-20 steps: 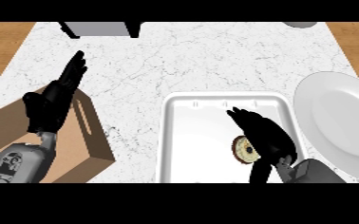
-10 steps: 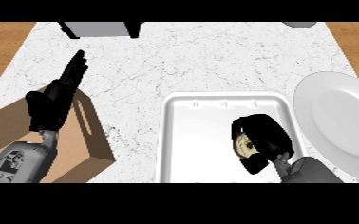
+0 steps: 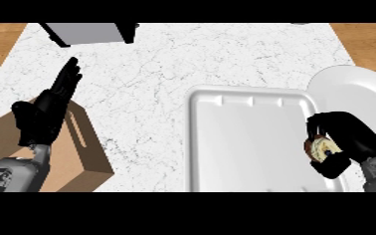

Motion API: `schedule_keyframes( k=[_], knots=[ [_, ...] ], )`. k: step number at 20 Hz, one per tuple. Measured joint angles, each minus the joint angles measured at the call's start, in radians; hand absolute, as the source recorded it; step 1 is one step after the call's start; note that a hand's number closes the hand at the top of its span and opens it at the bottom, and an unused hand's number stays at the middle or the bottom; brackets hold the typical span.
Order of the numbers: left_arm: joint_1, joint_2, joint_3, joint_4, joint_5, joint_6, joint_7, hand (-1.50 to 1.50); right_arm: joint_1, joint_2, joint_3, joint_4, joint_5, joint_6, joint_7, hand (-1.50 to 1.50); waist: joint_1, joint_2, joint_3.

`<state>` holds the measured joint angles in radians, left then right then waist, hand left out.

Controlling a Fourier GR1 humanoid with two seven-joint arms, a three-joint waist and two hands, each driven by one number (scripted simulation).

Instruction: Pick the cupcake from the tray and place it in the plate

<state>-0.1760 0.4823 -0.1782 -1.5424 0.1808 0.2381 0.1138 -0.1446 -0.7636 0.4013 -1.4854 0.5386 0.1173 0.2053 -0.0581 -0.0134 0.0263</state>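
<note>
Looks roughly halfway through, judging by how things lie. Can see the cupcake (image 3: 321, 148) wrapped in the curled fingers and thumb of the right robot hand (image 3: 346, 133), so calling the pick part done, or near enough. Can't tell whether lifted clear of the tray (image 3: 242, 144) or touching it, to be honest. Sitting right at the tray's far right rim, just below the plate (image 3: 349, 87) and not yet on it.

Left to do: carry over to the plate, set down, let go. Shouldn't be a long trip, with the plate's lower edge just beside that robot hand. Might want a bit of care clearing the tray's raised rim on the way, but only guessing there.

Quick count while at it:
- 1 cupcake
- 1 white tray
- 1 white plate, poking in from the right edge and partly cut off
- 1 brown cardboard box (image 3: 84, 147) at the lower left of the table (image 3: 183, 64)
- 1 grey boxy thing (image 3: 88, 32) up at the far edge, no idea what
- 2 robot hands

Left robot hand (image 3: 47, 112) parked above the box at the left side, fingers straight, holding nothing, well apart from tray and plate. Just resting, by the look of it.
</note>
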Motion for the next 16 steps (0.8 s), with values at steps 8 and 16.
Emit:
schedule_keyframes(
  k=[8,16],
  knots=[
    [0.049,0.024,0.013,-0.035,0.026,0.025,0.007,0.00,0.037,-0.218,-0.330,0.195,-0.172,-0.118,-0.392,1.50,-0.046,0.000,0.001],
    [0.030,0.017,-0.001,-0.039,0.030,0.037,0.003,0.00,0.050,-0.313,-0.596,0.402,-0.403,-0.064,-0.899,1.50,-0.025,0.007,-0.005]
  ],
)
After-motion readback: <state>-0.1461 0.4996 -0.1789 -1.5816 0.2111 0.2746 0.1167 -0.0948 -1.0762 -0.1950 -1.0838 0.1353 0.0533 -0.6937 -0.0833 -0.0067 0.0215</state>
